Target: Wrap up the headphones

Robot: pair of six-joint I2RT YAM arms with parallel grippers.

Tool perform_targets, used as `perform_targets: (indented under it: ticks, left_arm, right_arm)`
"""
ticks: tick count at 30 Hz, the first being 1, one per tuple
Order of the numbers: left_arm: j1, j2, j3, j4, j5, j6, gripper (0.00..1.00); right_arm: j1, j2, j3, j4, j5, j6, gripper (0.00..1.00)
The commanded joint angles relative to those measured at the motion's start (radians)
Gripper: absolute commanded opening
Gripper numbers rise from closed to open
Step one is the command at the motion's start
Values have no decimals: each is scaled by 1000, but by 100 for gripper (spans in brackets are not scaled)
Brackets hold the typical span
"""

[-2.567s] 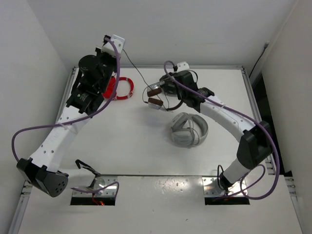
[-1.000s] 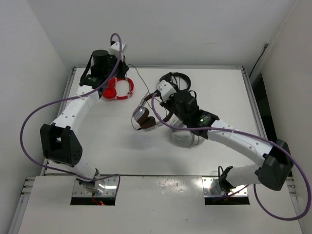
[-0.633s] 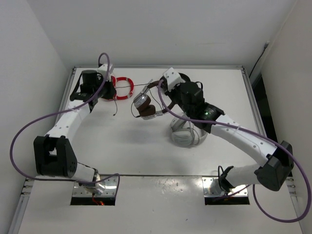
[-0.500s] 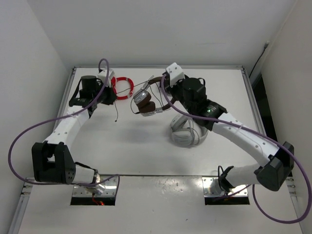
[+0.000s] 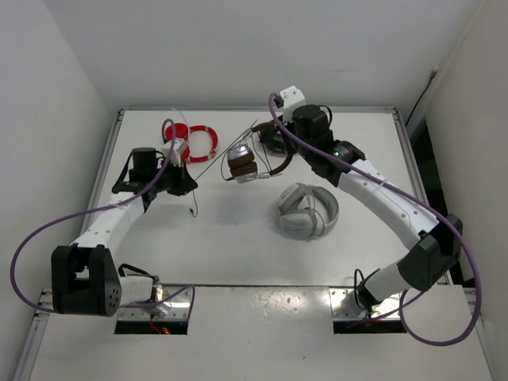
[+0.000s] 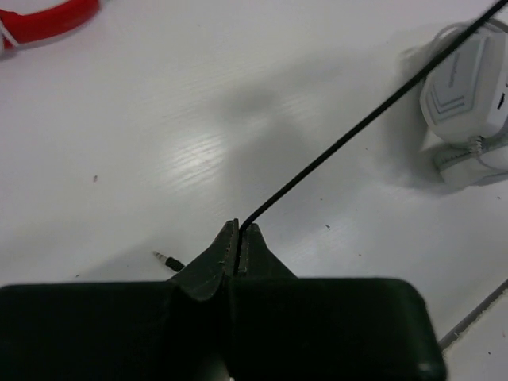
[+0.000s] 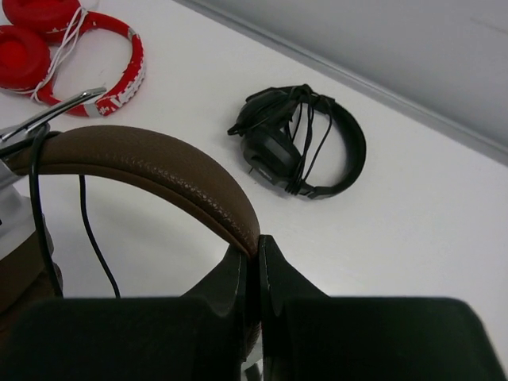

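The headphones (image 5: 242, 163), with brown ear pads and silver cups, hang above the table's middle back. My right gripper (image 5: 279, 155) is shut on their brown headband (image 7: 159, 168), which arches left from the jaws in the right wrist view. Their thin black cable (image 5: 214, 163) runs taut from the cups down-left to my left gripper (image 5: 190, 187), which is shut on it. In the left wrist view the cable (image 6: 357, 127) leaves the closed jaws (image 6: 236, 232) up to the right. The plug (image 6: 167, 259) dangles just beneath the fingers.
Red headphones (image 5: 198, 141) lie at the back left, close to the left arm. Larger light grey headphones (image 5: 308, 211) rest right of centre. Black headphones (image 7: 305, 144) with their cord wound on lie near the back edge, under the right arm.
The left arm has pulled the cable down toward the table. The right arm has carried the headphones toward the back and turned them.
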Motion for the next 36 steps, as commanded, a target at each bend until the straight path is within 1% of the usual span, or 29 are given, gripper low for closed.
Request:
perform_targets:
  ticks: [1,4,8,11,12,14,15,16,21,24,25,26,30,35,36]
  left_arm:
    - [-31,12,-46,0,-1,-24,0]
    - [-51,65,-47,41,-1,-24,0]
    - [-69,144,-10,85,-11,-24,0]
    - [-80,192,-10,116,-11,-24,4]
    - [-91,203,-10,142,-11,-15,9]
    - [-102,226,-10,165,-11,-15,13]
    - [-111,253,-10,185,-11,-15,20]
    - [-120,267,-1,185,-11,-6,22]
    - [-120,330,21,234,1,14,34]
    - [-120,330,32,234,1,54,38]
    - [-120,330,32,234,1,84,43]
    - [-120,321,32,234,-8,100,45]
    - [-120,321,32,225,-28,175,46]
    - [-129,332,23,233,-69,244,46]
    - [-129,332,23,233,-83,279,46]
  right_arm:
    - [-42,-2,117,56,56,167,0]
    - [-42,-2,117,35,39,199,0]
    - [-13,8,106,26,39,199,0]
    - [-13,8,96,26,39,212,0]
    - [-13,18,96,26,39,221,0]
    - [-26,29,96,16,39,236,0]
    - [-36,29,87,7,39,245,0]
    - [-36,38,86,7,28,256,0]
    - [-45,58,76,-2,19,256,0]
    - [-54,68,76,-11,10,265,0]
    - [-54,68,65,-11,0,265,0]
    - [-54,68,65,-11,0,265,0]
    - [-54,77,44,-11,-9,265,0]
    - [-54,86,53,-11,-21,275,0]
    - [-54,95,62,-11,-32,275,0]
